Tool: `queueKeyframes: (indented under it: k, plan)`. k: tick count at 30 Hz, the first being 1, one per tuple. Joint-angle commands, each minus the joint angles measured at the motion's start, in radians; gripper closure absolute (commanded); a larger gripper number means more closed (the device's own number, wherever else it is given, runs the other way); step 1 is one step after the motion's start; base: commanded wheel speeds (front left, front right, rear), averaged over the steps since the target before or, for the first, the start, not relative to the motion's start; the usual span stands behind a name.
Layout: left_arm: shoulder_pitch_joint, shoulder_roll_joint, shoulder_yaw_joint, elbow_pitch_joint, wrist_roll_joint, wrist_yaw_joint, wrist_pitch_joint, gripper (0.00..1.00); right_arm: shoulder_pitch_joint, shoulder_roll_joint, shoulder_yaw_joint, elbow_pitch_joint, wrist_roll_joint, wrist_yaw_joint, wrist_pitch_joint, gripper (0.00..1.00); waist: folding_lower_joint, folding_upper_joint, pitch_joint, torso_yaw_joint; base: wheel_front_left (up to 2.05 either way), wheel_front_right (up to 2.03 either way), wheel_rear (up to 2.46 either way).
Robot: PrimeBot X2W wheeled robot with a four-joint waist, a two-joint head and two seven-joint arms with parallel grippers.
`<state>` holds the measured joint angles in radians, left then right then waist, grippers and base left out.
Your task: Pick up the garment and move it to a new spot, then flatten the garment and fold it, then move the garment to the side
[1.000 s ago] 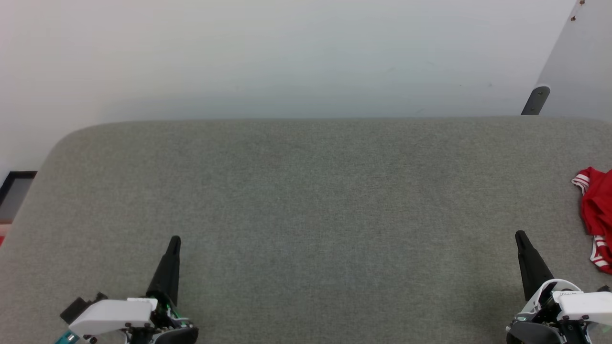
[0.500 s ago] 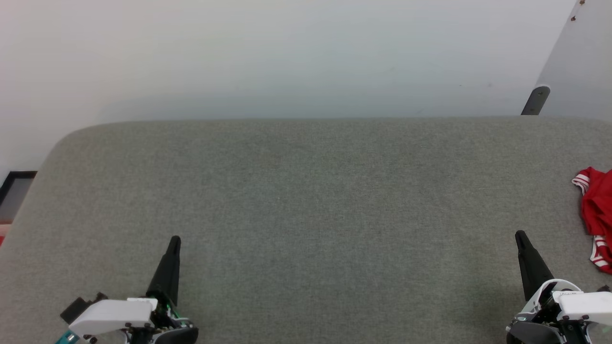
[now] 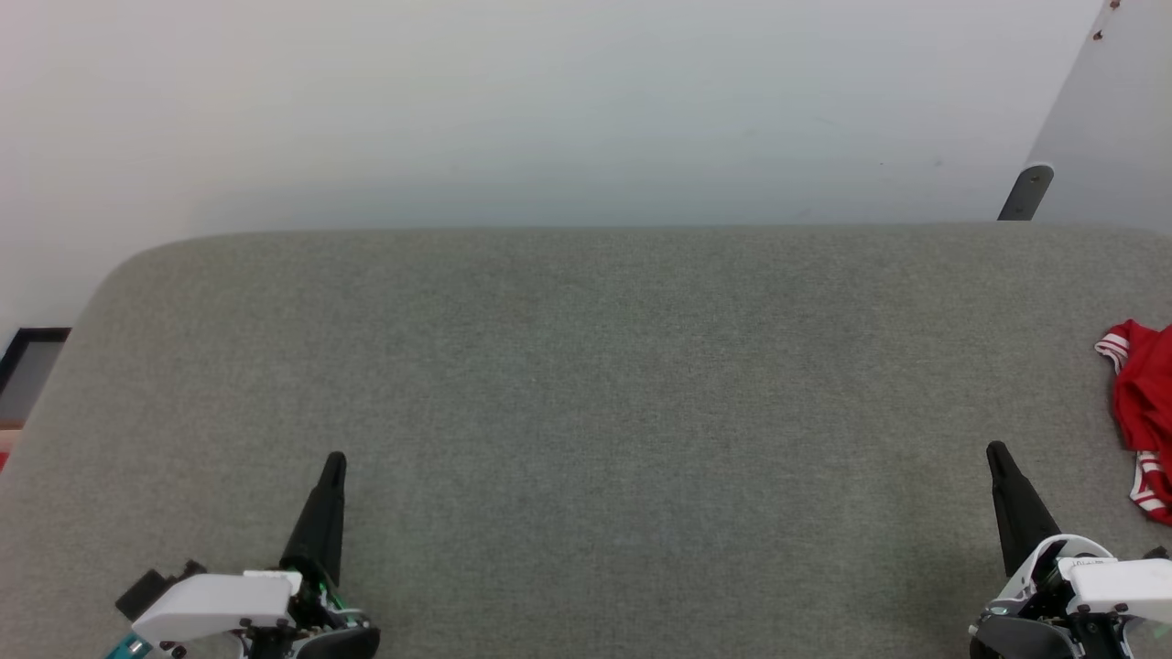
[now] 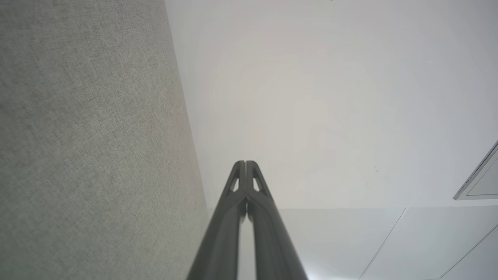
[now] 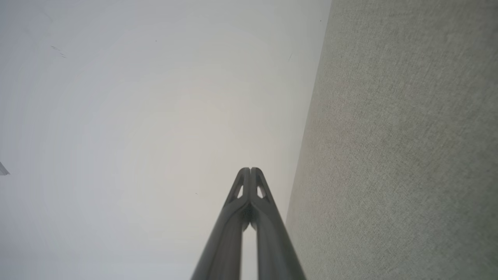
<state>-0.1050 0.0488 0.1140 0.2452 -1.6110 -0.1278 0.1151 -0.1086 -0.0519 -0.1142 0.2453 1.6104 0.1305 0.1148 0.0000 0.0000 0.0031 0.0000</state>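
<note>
The garment (image 3: 1144,403), bright red with red-and-white striped trim, lies crumpled at the far right edge of the head view, partly cut off by the frame. My right gripper (image 3: 996,452) stands shut at the lower right, a little to the left of the garment and apart from it. At the lower left my left gripper (image 3: 335,460) is shut too, holding nothing. In the left wrist view the left gripper (image 4: 245,163) has its fingers pressed together. The right gripper (image 5: 249,170) looks the same in the right wrist view.
A wide grey fabric-covered table (image 3: 586,366) spreads across the head view, with rounded far corners. Behind it rises a pale wall (image 3: 549,110). A dark bracket (image 3: 1025,192) sits at the far right beyond the table's back edge.
</note>
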Motion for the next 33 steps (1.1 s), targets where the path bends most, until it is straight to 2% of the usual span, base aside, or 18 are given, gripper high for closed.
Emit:
queueKeyframes:
  k: [1, 33]
  plan:
    - [-0.009, 0.000, 0.002, 0.001, -0.003, -0.005, 0.002, 1.00, -0.003, 0.004, 0.000, 0.000, 0.005, 0.000, 0.002, 1.00, 0.0000, 0.0000, 0.000, 0.000, 0.00, 0.00, 0.00]
    - [-0.009, 0.000, 0.002, 0.001, -0.003, -0.005, 0.002, 1.00, -0.003, 0.004, 0.000, 0.000, 0.005, 0.000, 0.002, 1.00, 0.0000, 0.0000, 0.000, 0.000, 0.00, 0.00, 0.00]
